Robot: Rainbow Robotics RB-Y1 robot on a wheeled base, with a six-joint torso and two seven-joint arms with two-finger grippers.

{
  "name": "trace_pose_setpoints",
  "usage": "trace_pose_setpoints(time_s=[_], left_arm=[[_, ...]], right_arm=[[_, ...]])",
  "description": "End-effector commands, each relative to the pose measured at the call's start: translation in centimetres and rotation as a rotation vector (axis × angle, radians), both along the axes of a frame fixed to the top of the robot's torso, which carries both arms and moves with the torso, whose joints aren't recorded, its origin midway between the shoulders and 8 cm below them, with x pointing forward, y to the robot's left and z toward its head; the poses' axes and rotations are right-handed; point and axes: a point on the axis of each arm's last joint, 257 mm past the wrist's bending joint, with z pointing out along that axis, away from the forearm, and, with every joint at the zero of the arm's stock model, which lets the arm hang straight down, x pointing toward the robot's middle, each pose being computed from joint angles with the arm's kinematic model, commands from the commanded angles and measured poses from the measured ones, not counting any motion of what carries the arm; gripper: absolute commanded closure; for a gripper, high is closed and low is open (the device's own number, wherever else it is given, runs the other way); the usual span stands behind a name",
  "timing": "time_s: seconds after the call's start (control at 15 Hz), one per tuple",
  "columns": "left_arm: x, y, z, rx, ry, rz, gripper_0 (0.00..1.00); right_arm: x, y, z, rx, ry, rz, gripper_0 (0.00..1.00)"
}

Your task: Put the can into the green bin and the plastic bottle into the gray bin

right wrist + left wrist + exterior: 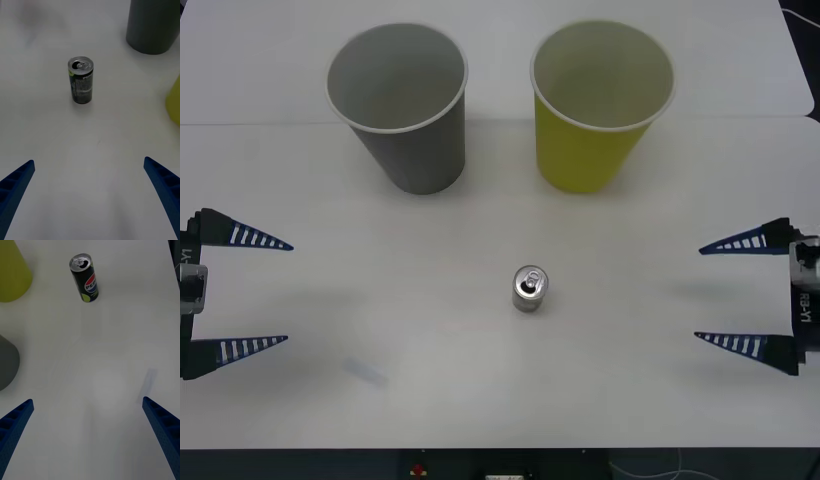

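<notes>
A small silver-topped can [529,289] with a dark label stands upright at the middle of the white table, also seen as the can [80,80] and the can [84,277]. Behind it stand the gray bin [415,140] on the left and the green bin [585,150] on the right, both upright. My left gripper [288,293] is open at the left edge, well apart from the can. My right gripper [698,293] is open at the right edge, somewhat nearer to the can. Both hold nothing. The plastic bottle is out of view.
The white table [500,400] stretches wide around the can. A faint bluish smear [365,372] marks the surface at the front left. A seam crosses the table behind the cups. The table's dark front edge runs along the bottom.
</notes>
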Motion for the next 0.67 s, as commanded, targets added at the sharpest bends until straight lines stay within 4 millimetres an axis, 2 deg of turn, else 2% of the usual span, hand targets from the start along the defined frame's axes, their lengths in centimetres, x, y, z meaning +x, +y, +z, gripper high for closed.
trace_pose_setpoints(time_s=[0.07, 0.27, 0.67], left_arm=[[0.0, 0.0, 0.0, 0.0, 0.0, 0.0, 0.0], [0.0, 0.0, 0.0, 0.0, 0.0, 0.0, 0.0], [0.0, 0.0, 0.0, 0.0, 0.0, 0.0, 0.0]], right_arm=[[0.8, 0.9, -1.2, 0.022, 0.007, 0.012, 0.0], [1.7, 2.4, -2.4, 0.059, 0.01, 0.03, 0.0], [3.5, 6.9, -5.3, 0.18, 0.035, 0.042, 0.0]])
